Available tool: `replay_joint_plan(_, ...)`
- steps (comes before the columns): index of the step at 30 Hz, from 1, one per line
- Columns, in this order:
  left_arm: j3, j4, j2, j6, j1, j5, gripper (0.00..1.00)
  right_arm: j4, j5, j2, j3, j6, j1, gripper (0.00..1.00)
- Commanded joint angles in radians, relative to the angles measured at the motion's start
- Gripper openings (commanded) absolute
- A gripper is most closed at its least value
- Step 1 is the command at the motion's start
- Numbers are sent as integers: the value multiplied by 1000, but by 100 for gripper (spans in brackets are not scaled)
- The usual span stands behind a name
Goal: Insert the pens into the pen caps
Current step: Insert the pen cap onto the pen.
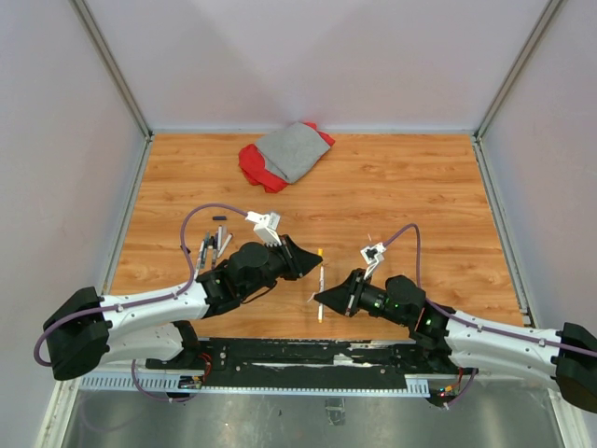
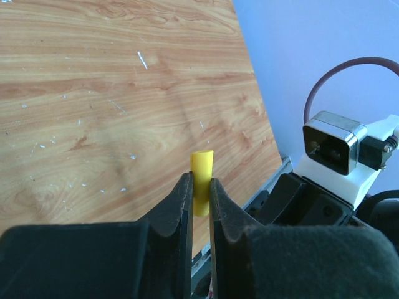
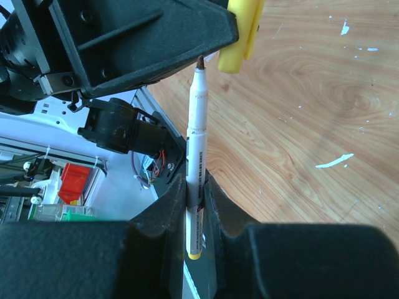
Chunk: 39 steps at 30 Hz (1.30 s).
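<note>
While the left gripper (image 2: pixel 199 187) pinches the yellow cap (image 2: pixel 201 169) and the right gripper (image 3: pixel 195 184) pinches the pen (image 3: pixel 198 118) over the table (image 1: pixel 420 187)'s near half, pen tip sits just beside the cap mouth, axes look slightly off.

You have no text here that you can read. The only print sits on the pen (image 3: pixel 197 143) in the right wrist view: a line of small dark lettering runs lengthwise down its white barrel, just above the jaws. It is too fine and blurred to give you a word, brand or number. From the top camera that lettering does not show.
</note>
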Motion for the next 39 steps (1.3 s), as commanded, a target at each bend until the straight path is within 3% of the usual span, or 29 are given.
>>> replay_joint_plan(1,-4,36,-12,0,7,-16,2,40,-14,4,28,-10,15,1)
replay_joint_plan(19,-4,40,-13,-6,7,-12,2,32,-38,92,44,18,15,1)
replay_joint_plan(39,-21,71,0,-3,7,19,1,-18,34,58,51,23,15,0)
